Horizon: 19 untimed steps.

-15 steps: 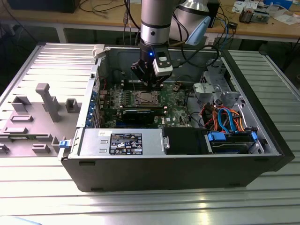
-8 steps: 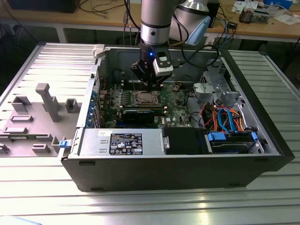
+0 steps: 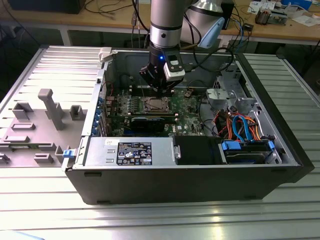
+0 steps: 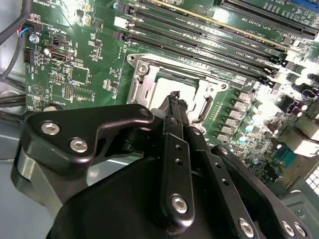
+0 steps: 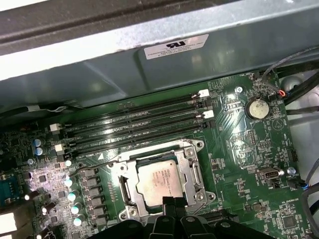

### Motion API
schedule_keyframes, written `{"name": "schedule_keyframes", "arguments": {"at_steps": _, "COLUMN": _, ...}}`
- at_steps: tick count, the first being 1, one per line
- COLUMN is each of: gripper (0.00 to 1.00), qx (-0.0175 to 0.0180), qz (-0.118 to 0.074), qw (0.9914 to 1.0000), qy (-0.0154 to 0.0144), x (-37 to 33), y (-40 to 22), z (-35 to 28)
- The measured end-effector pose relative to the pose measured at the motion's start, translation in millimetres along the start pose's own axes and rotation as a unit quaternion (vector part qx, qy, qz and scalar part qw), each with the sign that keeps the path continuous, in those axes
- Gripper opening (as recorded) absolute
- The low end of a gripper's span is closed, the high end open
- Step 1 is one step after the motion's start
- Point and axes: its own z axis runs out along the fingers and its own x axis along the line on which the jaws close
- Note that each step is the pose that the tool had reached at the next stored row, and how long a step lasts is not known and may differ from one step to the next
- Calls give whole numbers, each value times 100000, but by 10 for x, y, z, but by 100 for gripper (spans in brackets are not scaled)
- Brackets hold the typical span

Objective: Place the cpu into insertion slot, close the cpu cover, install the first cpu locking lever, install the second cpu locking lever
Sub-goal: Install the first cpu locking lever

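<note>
1. Ribbed metal table carries everything. A grey moulded fixture lies on it at the exterior view's left.
2. Open computer case lies on its side mid-table, with its inside facing up.
3. Arm comes down from the far side into the case.
4. Grey power-supply box sits along the near wall, with blue cables to the exterior view's right.
5. Green motherboard covers the case floor, and the long black memory slots sit just on the far side of the socket.
6. Gripper is low over the near edge of the socket. Fingertips are pressed together, clenched, with nothing seen between them.
7. Insertion slot is mid-board, directly under the gripper.
8. Cpu cover lies flat down on the slot, its frame around the chip.
9. Cpu is seated in the slot, its pale face showing through the cover window, with the fingertips at its near edge.
10. Thin metal rod angles away from one socket corner. Cannot tell whether it is latched.
11. Coin battery is on the board, well apart from the socket.
</note>
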Motion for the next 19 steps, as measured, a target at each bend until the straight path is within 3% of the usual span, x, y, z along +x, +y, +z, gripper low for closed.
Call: {"name": "schedule_keyframes", "arguments": {"at_steps": 19, "gripper": 11, "qx": -9, "qz": -1653, "qw": 99986, "qy": -57, "x": 0, "y": 0, "z": 0}}
